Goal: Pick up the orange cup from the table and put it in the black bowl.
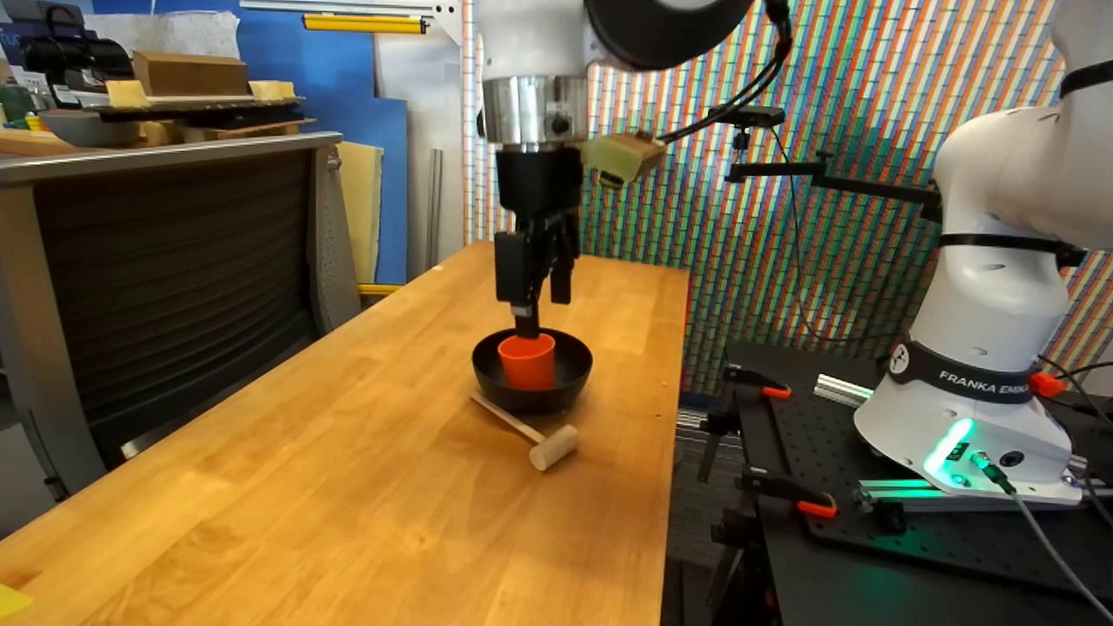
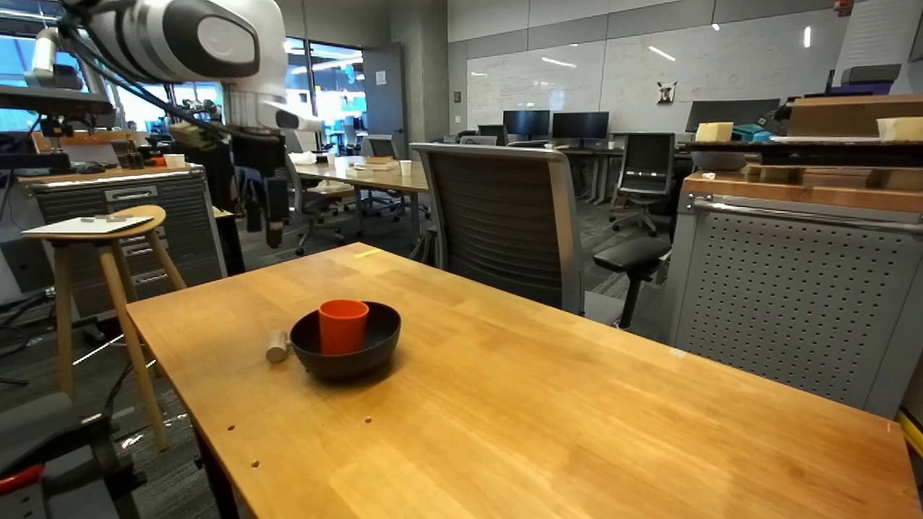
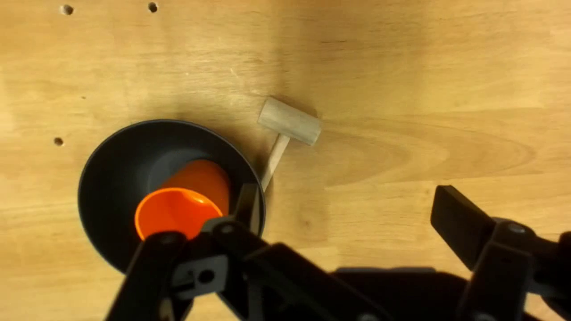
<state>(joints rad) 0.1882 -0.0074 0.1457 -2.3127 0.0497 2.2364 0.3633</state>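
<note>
The orange cup (image 1: 529, 367) is standing upright inside the black bowl (image 2: 353, 369); the bowl's floor is presumably bearing it while the low wall is fencing it in. The bowl is sitting on the desk (image 1: 365, 487), clear of the edges, which is likely giving it a steady footing. Above, the gripper (image 3: 350, 211) is holding nothing: in an exterior view the fingers (image 2: 275, 209) are hanging apart from cup and bowl, and in the wrist view they are standing widely spread, probably so the cup is resting free. In an exterior view a wooden mallet (image 1: 554, 448) is lying on the near side of the bowl, its head to the right, its handle running far and left; it is seemingly playing no part. The task is looking finished, so the next move is probably calling for a straight lift.
</note>
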